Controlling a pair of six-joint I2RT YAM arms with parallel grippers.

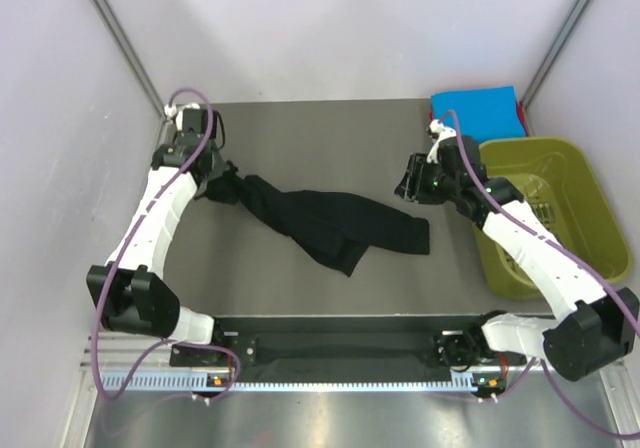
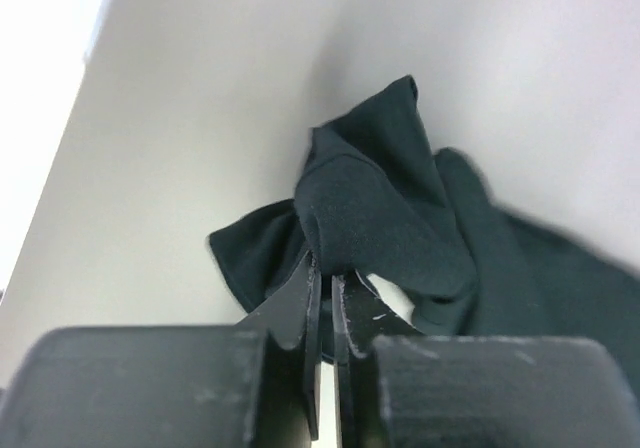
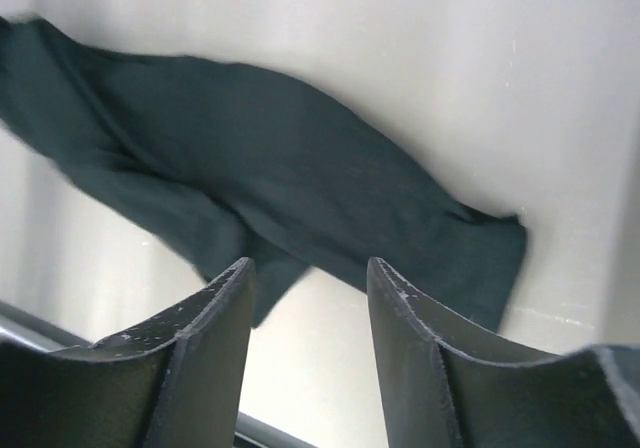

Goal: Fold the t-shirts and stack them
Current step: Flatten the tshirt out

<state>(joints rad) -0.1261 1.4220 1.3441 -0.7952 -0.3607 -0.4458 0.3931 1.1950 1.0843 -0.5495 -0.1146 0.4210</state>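
1. The black t-shirt [image 1: 330, 223] lies crumpled in a long diagonal band on the grey table [image 1: 330, 143], running from the far-left side toward the middle.
2. The left gripper [image 1: 222, 181] is pinched tight on the shirt's far-left end; in the left wrist view a bunch of dark cloth [image 2: 385, 218] rises from between the closed fingers.
3. The shirt's other end [image 1: 410, 236] lies flat with a straight hem edge, apart from any gripper.
4. The right gripper [image 1: 408, 180] hovers just beyond that hem end, toward the basket side, with jaws parted and nothing between them; its wrist view shows the hem corner [image 3: 495, 258] ahead of the fingers [image 3: 215, 313].
5. The olive-green basket [image 1: 585, 208] sits to the right of the shirt, by the table's right edge.
6. A folded blue t-shirt [image 1: 478, 110] lies beyond the basket, in the far-right corner.
7. Bare table shows beyond the black shirt and between it and the arm bases.
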